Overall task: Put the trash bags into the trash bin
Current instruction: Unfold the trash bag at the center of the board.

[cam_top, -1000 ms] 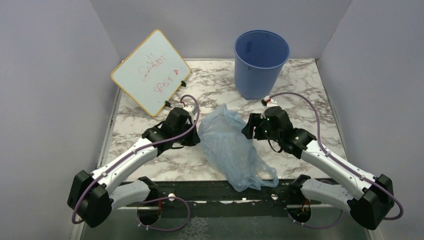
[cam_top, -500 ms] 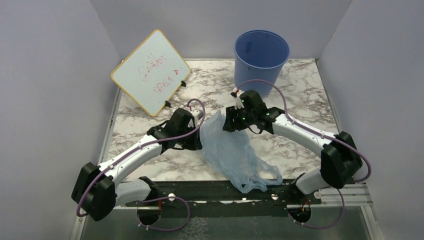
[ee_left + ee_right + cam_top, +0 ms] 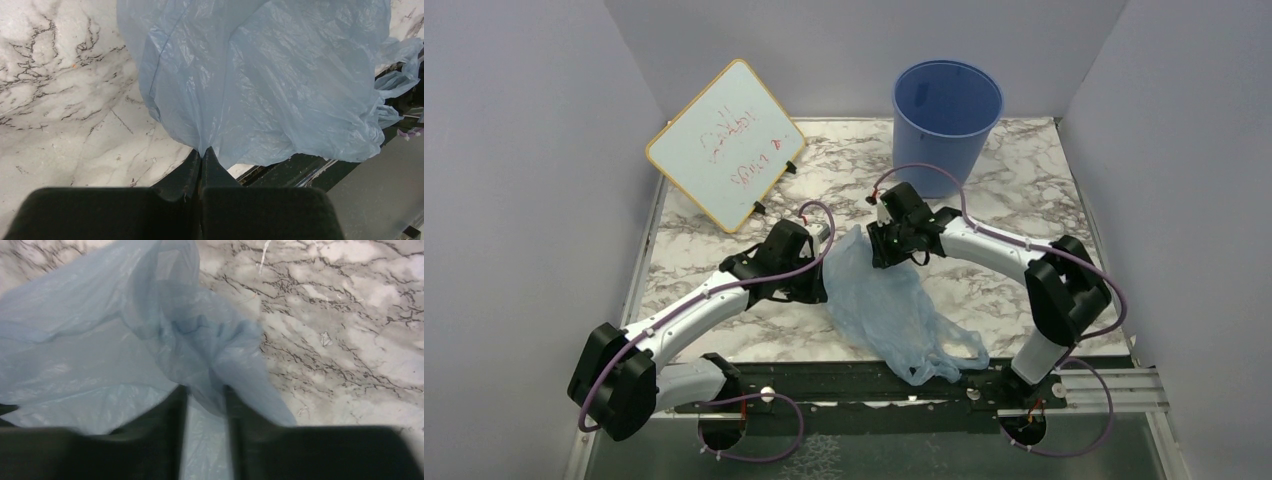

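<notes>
Right arm reaches the bag

Left gripper (image 3: 201,152) is clamped on the bag's (image 3: 894,305) edge, and the bag lies on the table (image 3: 1064,200). Right gripper (image 3: 205,400) has swung in, its jaws narrowing around a fold but likely not yet pinching. The lift to the bin (image 3: 947,130) looks close.

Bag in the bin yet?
No, the bag is spread on the table short of the bin, whose inside shows empty.
</notes>
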